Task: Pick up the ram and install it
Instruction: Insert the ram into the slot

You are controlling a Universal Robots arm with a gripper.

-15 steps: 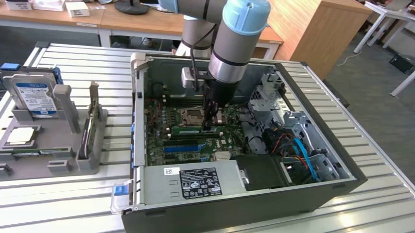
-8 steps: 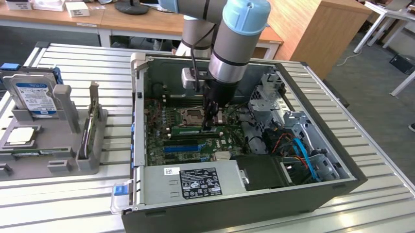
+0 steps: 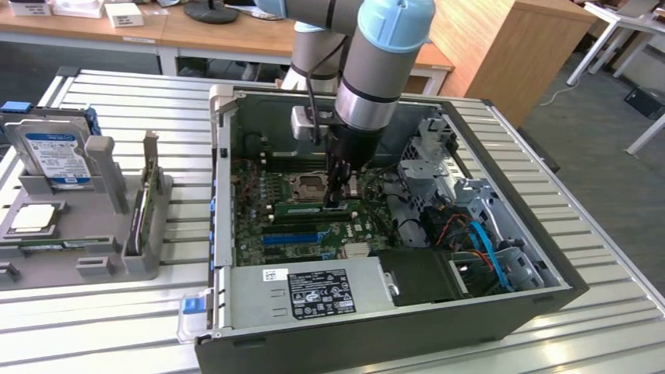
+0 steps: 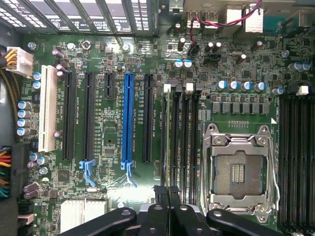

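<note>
PSU (image 3: 311,290) with a label lies along the near edge of the case (image 3: 364,343), which is open on top and stands on a slatted table (image 3: 603,257). Past the PSU is the green board (image 3: 249,234) on the case floor. A blue slot (image 3: 294,236) runs along the board's near part.

Just beyond it is the ram (image 3: 301,209), a thin green stick standing on its long edge mid-board. It lines up with the memory slots, between the blue slot and the CPU socket (image 3: 310,185). Cannot tell if it is fully seated.

The gripper (image 3: 335,201) comes straight down from the arm (image 3: 379,70) onto the ram's end toward the exterior view's right. Its fingers are drawn almost together, pinching the stick.

In the wrist view the gripper (image 4: 167,194) shows two black fingertips (image 4: 159,196) with only a narrow gap, above a black memory slot (image 4: 166,137). The CPU socket (image 4: 238,169) lies open and bare beside it. The blue slot (image 4: 128,118) and the board (image 4: 110,147) lie on the other side.

At the table's edge on the exterior view's left is a grey holder (image 3: 78,245) with a hard drive (image 3: 54,156) standing in it.
</note>
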